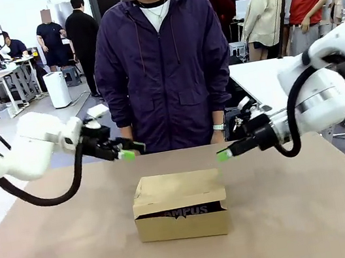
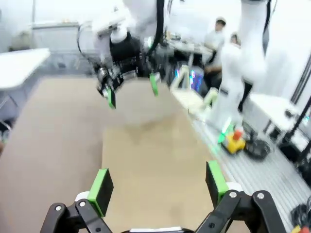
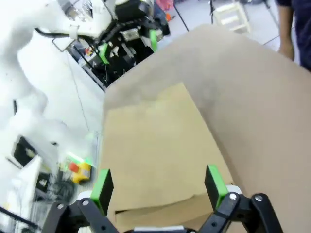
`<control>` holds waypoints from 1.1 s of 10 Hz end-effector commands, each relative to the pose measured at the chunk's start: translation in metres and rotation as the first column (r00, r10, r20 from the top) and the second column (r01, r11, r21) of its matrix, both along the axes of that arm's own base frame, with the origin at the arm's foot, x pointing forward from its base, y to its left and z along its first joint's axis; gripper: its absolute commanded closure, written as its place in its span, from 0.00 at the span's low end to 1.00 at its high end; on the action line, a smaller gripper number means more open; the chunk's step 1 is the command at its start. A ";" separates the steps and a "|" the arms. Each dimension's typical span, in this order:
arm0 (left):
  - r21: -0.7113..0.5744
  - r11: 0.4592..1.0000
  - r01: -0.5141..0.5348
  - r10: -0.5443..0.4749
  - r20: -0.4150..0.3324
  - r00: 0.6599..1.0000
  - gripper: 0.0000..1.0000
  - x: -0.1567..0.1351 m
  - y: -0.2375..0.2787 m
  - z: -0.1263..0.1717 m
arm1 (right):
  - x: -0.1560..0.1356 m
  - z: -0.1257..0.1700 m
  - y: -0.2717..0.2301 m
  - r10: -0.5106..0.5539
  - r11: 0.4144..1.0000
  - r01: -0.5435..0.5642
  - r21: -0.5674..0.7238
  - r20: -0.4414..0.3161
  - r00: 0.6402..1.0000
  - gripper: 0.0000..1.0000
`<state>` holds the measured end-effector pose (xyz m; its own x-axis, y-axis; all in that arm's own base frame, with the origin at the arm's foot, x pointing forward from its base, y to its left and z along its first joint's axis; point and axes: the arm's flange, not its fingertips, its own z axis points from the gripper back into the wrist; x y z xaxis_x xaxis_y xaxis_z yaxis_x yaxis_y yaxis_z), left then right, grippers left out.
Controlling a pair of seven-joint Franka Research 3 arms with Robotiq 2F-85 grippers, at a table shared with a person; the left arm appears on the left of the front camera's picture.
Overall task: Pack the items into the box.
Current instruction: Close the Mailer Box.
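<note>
- Left hand (image 1: 125,151): open, holding nothing, its green pads (image 1: 126,154) apart. It hangs above the worktop (image 1: 60,247), beyond the box's far left corner and clear of it.
- In its own wrist view the left hand (image 2: 158,184) shows both pads (image 2: 101,188) spread wide with bare worktop (image 2: 58,141) and the pale lid (image 2: 150,160) between and ahead of them.
- Right hand (image 1: 224,154): open too, empty, one green fingertip (image 1: 223,155) pointing toward the middle. It hovers just past the box's far right corner, not touching it.
- In the right wrist view the right hand (image 3: 158,184) has its pads (image 3: 215,183) well apart, and the box lid (image 3: 155,150) lies directly under and ahead of them.
- Each wrist view catches the other arm's hand farther off, jaws spread: the right one (image 2: 131,90) from the left wrist, the left one (image 3: 129,46) from the right.
- Box (image 1: 181,206): between the two hands and nearer the robot than either, sitting flat on the worktop. Its flap is down but not fully shut; a dark gap stays along the front edge.
- Pouch (image 1: 185,211): inside the box, seen through that gap as a navy strip with white letters, partly cut off by the flap.
- Person (image 1: 163,64): stands past both hands at the worktop's far edge, in a purple jacket, arms hanging down.
</note>
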<state>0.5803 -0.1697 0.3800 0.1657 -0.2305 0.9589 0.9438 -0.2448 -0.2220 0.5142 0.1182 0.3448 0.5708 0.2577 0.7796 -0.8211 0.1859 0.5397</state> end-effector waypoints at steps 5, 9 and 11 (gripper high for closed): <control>-0.312 0.870 -0.382 0.080 -0.674 0.734 0.00 -0.033 0.107 0.017 | -0.011 0.016 -0.086 -0.028 0.888 0.273 0.371 -0.548 0.836 0.00; 0.175 0.883 -0.437 0.421 -0.708 0.567 0.00 -0.085 0.180 -0.018 | -0.032 -0.003 -0.156 -0.152 0.847 0.405 0.344 -0.573 0.805 0.00; 0.049 0.892 -0.450 0.354 -0.696 0.625 0.00 -0.073 0.191 -0.027 | -0.029 -0.014 -0.159 -0.093 0.862 0.360 0.357 -0.587 0.804 0.00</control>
